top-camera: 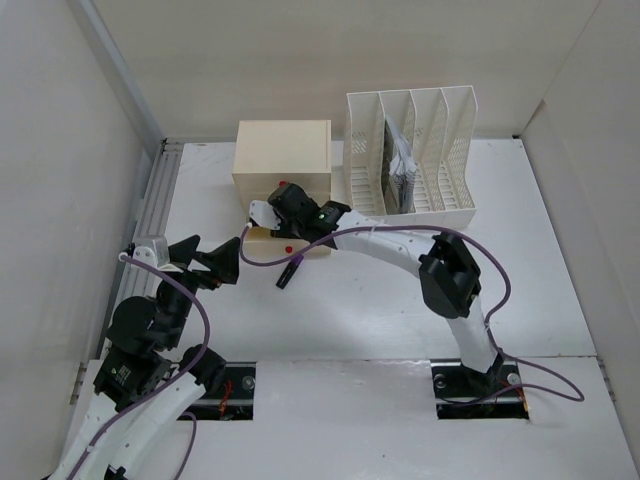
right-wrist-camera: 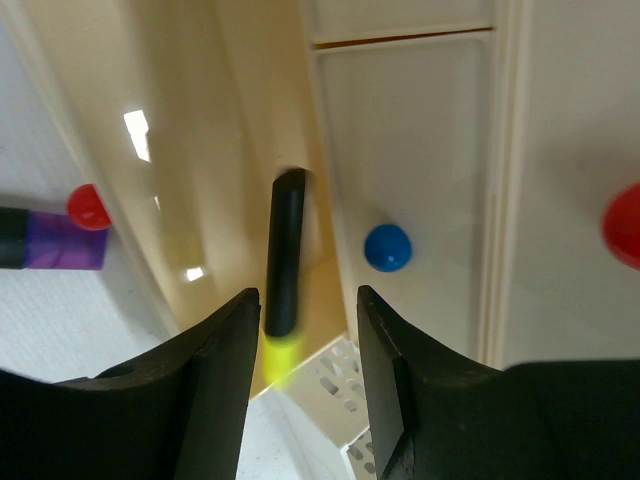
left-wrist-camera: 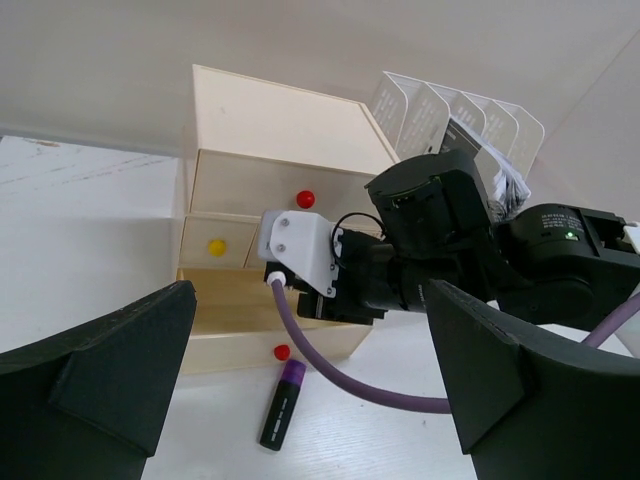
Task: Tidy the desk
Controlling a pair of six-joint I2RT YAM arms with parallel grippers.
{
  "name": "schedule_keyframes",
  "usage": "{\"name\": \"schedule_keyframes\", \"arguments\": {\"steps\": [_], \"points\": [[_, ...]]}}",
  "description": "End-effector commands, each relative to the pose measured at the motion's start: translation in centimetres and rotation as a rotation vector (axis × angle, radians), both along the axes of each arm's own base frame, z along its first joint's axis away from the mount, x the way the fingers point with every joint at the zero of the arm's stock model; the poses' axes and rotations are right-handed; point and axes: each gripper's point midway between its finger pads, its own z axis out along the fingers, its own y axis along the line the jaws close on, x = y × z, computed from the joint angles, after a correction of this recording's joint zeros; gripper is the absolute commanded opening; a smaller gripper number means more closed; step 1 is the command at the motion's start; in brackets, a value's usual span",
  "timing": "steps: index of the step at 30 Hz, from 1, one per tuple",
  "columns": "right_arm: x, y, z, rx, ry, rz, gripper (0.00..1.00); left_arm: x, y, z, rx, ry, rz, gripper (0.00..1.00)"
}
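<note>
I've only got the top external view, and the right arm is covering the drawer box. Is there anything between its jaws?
Observer: Right wrist view: the right gripper has its jaws open; a blurred yellow-tipped marker sits just beyond them, at the open bottom drawer.
Operator: And the dark stick on the desk?
Observer: Left wrist view shows a purple-ended marker, otherwise black.
Operator: Other drawers?
Observer: They look shut; one has a yellow knob, another a blue knob.
</note>
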Motion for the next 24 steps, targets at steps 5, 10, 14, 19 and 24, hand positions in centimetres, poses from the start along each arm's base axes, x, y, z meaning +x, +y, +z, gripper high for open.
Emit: {"name": "schedule_keyframes", "arguments": {"steps": [5, 10, 14, 19, 24], "points": [[0.8, 1.7, 4.6, 0.162, -0.056, -0.007, 0.53, -0.1, 0.3, 0.9, -0.019, -0.036, 0.009, 0.99], [-4.2, 4.6, 3.6, 0.219, 0.212, 0.309, 0.14, -0.3, 0.4, 1.1, -0.024, -0.043, 0.009, 0.99], [-11.9, 4.2, 1.3, 0.134, 0.467, 0.763, 0.11, -0.2, 0.5, 1.1, -0.035, -0.04, 0.017, 0.99], [-14.1, 3.8, -1.3, 0.086, 0.594, 0.887, 0.25, -0.2, 0.5, 1.1, -0.035, -0.04, 0.017, 0.99], [-12.8, 3.9, -4.2, 0.02, 0.606, 0.844, 0.41, -0.2, 0.5, 1.1, -0.035, -0.04, 0.017, 0.99]]}}
